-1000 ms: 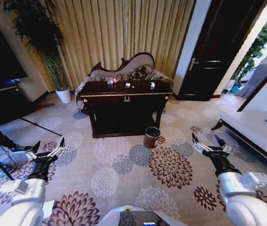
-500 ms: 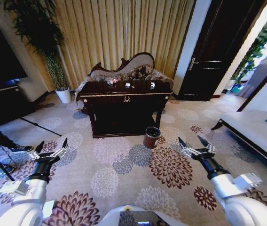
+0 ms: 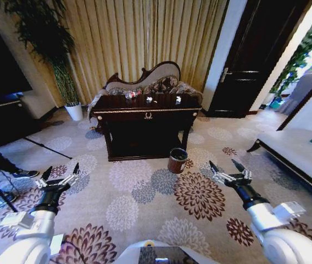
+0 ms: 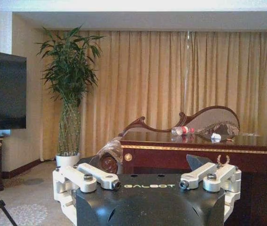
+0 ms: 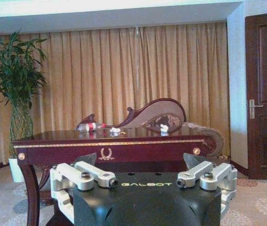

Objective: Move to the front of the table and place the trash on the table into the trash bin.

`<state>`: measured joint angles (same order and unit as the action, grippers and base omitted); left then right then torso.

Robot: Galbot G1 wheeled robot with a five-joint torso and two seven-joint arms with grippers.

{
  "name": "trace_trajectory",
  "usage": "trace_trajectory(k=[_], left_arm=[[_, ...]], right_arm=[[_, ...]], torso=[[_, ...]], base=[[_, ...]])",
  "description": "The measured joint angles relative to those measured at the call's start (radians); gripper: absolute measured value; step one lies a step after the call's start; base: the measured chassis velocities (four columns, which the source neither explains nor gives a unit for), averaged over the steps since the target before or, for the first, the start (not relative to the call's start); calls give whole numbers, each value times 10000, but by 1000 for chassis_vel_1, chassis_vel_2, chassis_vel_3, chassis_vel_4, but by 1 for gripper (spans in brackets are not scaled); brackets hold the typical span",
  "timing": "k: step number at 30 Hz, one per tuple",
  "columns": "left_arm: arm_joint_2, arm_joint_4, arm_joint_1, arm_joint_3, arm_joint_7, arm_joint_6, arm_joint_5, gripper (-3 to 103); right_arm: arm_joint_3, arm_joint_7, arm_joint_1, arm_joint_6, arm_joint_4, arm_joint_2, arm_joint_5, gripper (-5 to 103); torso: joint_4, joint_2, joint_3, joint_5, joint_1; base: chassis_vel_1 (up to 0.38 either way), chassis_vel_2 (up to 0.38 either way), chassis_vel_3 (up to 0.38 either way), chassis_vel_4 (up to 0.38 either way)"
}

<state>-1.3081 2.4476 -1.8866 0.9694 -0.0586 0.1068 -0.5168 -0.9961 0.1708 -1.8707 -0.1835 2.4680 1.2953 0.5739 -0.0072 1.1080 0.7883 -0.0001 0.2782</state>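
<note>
Dark glossy wooden table seen far ahead — clear plastic bottle with red label and white paper scraps on its tabletop. Reddish-brown round bin on carpet, near-right of table. Left gripper and right gripper held low, fingers spread open, empty.

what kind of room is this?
Probably a hotel suite or formal lounge: floral carpet, full-length gold curtains, an ornate dark table in front of a carved chaise, and a dark panelled door.
</note>
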Motion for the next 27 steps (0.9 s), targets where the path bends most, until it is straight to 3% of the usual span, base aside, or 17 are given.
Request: trace_trajectory(k=[9, 27], left_arm=[[-96, -24, -32, -1, 67, -20, 22, 100], [-177, -69, -130, -26, 171, -88, 79, 100]], right_arm=[[15, -1, -33, 24, 0, 1, -13, 100], [35, -9, -65, 84, -13, 31, -17, 100]], torso=[[2, 2, -2, -3, -1], [-1, 0, 0, -3, 1]], base=[[-151, 148, 141, -107], [-226, 219, 220, -223]])
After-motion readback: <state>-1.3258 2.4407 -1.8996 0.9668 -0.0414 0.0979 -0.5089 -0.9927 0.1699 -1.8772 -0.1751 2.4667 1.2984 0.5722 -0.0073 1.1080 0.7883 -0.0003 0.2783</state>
